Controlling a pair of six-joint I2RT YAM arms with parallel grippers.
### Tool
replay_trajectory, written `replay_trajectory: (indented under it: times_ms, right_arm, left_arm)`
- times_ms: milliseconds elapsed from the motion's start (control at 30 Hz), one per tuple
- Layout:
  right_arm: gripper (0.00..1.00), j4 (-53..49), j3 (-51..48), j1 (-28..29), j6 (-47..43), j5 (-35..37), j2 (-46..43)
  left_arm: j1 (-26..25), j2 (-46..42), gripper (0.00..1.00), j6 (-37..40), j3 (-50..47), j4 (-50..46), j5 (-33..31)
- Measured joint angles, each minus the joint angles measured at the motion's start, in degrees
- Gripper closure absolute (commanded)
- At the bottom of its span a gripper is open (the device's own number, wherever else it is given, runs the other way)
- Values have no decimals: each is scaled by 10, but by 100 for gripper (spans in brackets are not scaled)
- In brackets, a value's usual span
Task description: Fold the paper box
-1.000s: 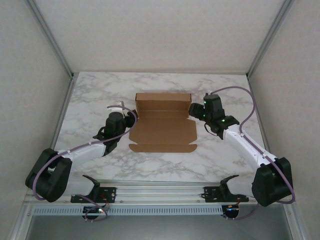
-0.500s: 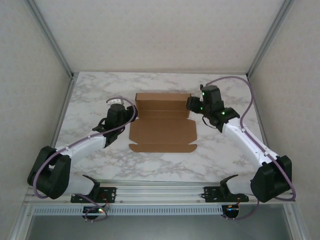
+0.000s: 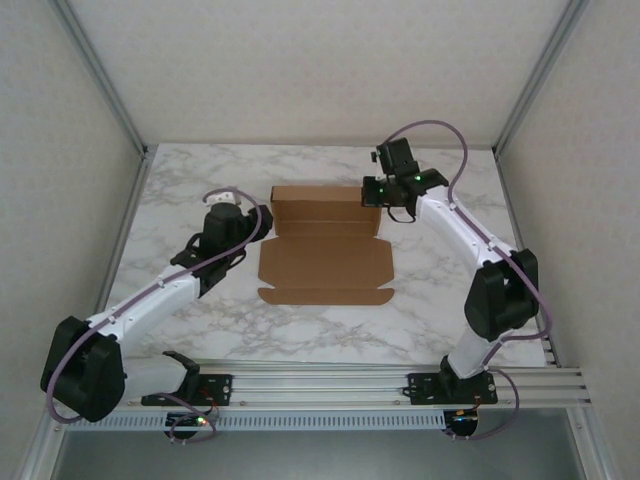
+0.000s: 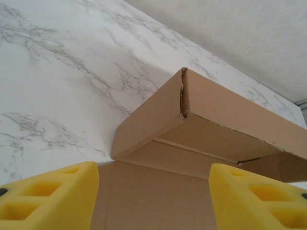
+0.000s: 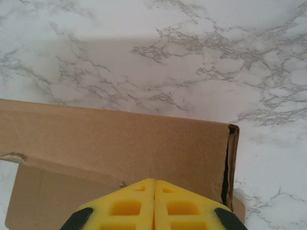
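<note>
The paper box (image 3: 325, 250) lies in the middle of the marble table, a brown cardboard sheet with its far part folded up into a raised wall (image 3: 326, 205) and its near panel flat. My left gripper (image 3: 257, 228) is at the box's left edge. It is open, with its yellow fingers (image 4: 48, 199) spread over the flat cardboard (image 4: 153, 201) and nothing between them. The raised wall (image 4: 216, 110) stands just ahead of it. My right gripper (image 3: 374, 194) is over the far right corner of the box, shut with nothing in it. Its fingertips (image 5: 154, 203) are pressed together above the folded wall (image 5: 120, 139).
The marble table top (image 3: 180, 190) stretches to the left and right of the box and behind it. White enclosure walls with metal posts (image 3: 110, 90) close in the sides and back. An aluminium rail (image 3: 320, 380) with both arm bases runs along the near edge.
My right gripper has closed and moved left and away from the bases, to the box's far right corner, as its arm folded upright. My left gripper rose a little at the box's left edge.
</note>
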Motion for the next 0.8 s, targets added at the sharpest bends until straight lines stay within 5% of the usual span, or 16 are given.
replay_trajectory:
  times_ms: [433, 800]
  right_arm:
    - [91, -24, 121, -44, 13, -36, 118]
    - [88, -36, 263, -96, 40, -68, 256]
  left_arm:
    - [0, -14, 38, -5, 13, -35, 28]
    - [0, -39, 37, -5, 145, -66, 47]
